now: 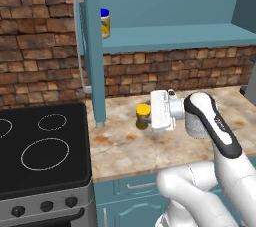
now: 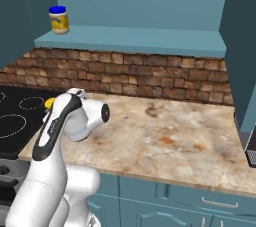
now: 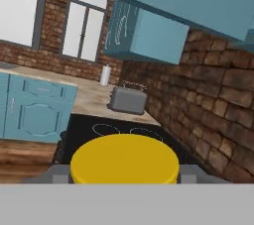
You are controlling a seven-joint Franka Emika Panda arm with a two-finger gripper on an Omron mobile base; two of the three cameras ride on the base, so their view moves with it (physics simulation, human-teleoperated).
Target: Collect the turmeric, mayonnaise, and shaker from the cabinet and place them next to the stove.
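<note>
The turmeric (image 1: 143,111), a small jar with a yellow cap, sits low over the marble counter just right of the stove (image 1: 45,146). My gripper (image 1: 148,117) is shut on it from the right, reaching sideways. In the hand view the yellow cap (image 3: 124,162) sits between the grey fingertips (image 3: 59,173), with the stove (image 3: 124,131) beyond. A sliver of the turmeric (image 2: 49,103) peeks past the arm in the right base view. The mayonnaise (image 1: 105,22) (image 2: 59,19), blue-lidded, stands at the left end of the cabinet (image 1: 165,37) shelf (image 2: 135,38). The shaker is out of view.
The cabinet's narrow door (image 1: 93,46) hangs open between stove and counter, its lower edge near the jar. A toaster (image 3: 128,100) and a paper roll (image 3: 105,75) stand on the counter beyond the stove. A dark appliance (image 2: 251,151) sits at the counter's right end.
</note>
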